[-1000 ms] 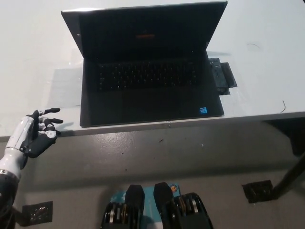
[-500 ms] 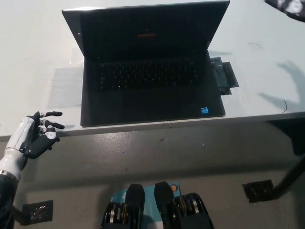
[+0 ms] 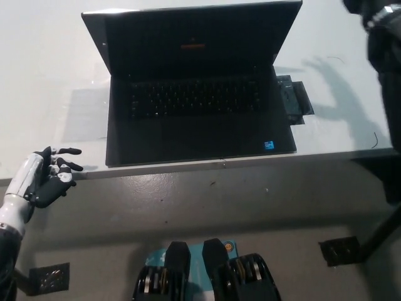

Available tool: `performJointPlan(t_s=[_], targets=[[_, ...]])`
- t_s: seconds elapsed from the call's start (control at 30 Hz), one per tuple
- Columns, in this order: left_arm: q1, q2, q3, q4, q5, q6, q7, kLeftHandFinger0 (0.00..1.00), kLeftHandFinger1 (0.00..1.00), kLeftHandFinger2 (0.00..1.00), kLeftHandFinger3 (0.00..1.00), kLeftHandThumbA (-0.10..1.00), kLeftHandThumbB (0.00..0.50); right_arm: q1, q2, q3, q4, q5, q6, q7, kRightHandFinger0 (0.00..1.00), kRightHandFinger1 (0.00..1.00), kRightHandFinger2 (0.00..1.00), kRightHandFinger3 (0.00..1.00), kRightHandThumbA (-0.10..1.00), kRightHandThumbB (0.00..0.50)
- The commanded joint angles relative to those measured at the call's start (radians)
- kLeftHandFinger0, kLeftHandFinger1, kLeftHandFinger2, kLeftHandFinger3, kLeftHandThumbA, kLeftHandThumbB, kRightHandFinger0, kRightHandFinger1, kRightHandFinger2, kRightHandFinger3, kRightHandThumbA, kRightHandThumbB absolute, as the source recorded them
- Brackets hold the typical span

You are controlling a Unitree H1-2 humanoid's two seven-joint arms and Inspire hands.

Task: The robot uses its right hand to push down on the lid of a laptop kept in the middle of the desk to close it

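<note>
Mid-desk, a black laptop [image 3: 197, 94] is sitting open on the white desk [image 3: 44, 69]; lid [image 3: 191, 34] is being held upright and tilted back, dark screen facing the camera, a small orange mark showing near its centre. Keyboard deck is lying flat, front edge close to the desk's near edge. A blue sticker [image 3: 269, 145] is seen on the deck's lower corner at picture right. Just beside the laptop on that same side, a small dark flat item [image 3: 293, 103] is lying on the desk, touching or nearly touching the base; can't tell what it is.

Right arm [image 3: 387, 75], black, is reaching in along the picture's right edge, well apart from the lid; shadow is being cast on the desk beside it. Right hand is cut off at the top corner, so open/closed can't be told.

Left hand [image 3: 44, 179], white, is resting at lower left just off the desk's near edge, fingers partly curled, nothing being held.
</note>
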Motion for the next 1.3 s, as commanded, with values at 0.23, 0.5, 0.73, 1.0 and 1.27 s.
performJointPlan(t_s=[0.23,0.5,0.73,1.0,1.27], targets=[[-0.038,0.039,0.002,-0.017,0.003,-0.021,-0.026,0.3,0.37,0.49,0.64,-0.08,0.005,-0.155,0.051,0.054,0.237,-0.116,-0.188,0.089,0.96,0.85,0.78,0.93,1.0,0.306],[-0.055,0.038,0.001,-0.015,0.003,-0.004,-0.037,0.31,0.37,0.47,0.61,-0.09,0.002,-0.143,0.074,0.095,0.388,-0.167,-0.262,0.133,0.93,0.83,0.77,0.92,1.0,0.311],[-0.082,0.04,-0.007,-0.02,0.003,0.021,-0.045,0.32,0.38,0.48,0.63,-0.07,0.002,-0.149,0.066,0.115,0.514,-0.214,-0.365,0.157,0.93,0.82,0.76,0.9,1.0,0.331],[-0.094,0.05,-0.015,-0.019,0.011,0.01,-0.058,0.32,0.38,0.49,0.62,-0.1,0.0,-0.107,0.071,0.095,0.555,-0.215,-0.41,0.162,0.97,0.86,0.83,0.94,1.0,0.29],[-0.112,0.062,-0.02,-0.012,0.02,0.003,-0.063,0.33,0.39,0.5,0.63,-0.06,0.001,-0.053,0.07,0.108,0.476,-0.257,-0.355,0.155,0.97,0.83,0.8,0.91,1.0,0.276]])
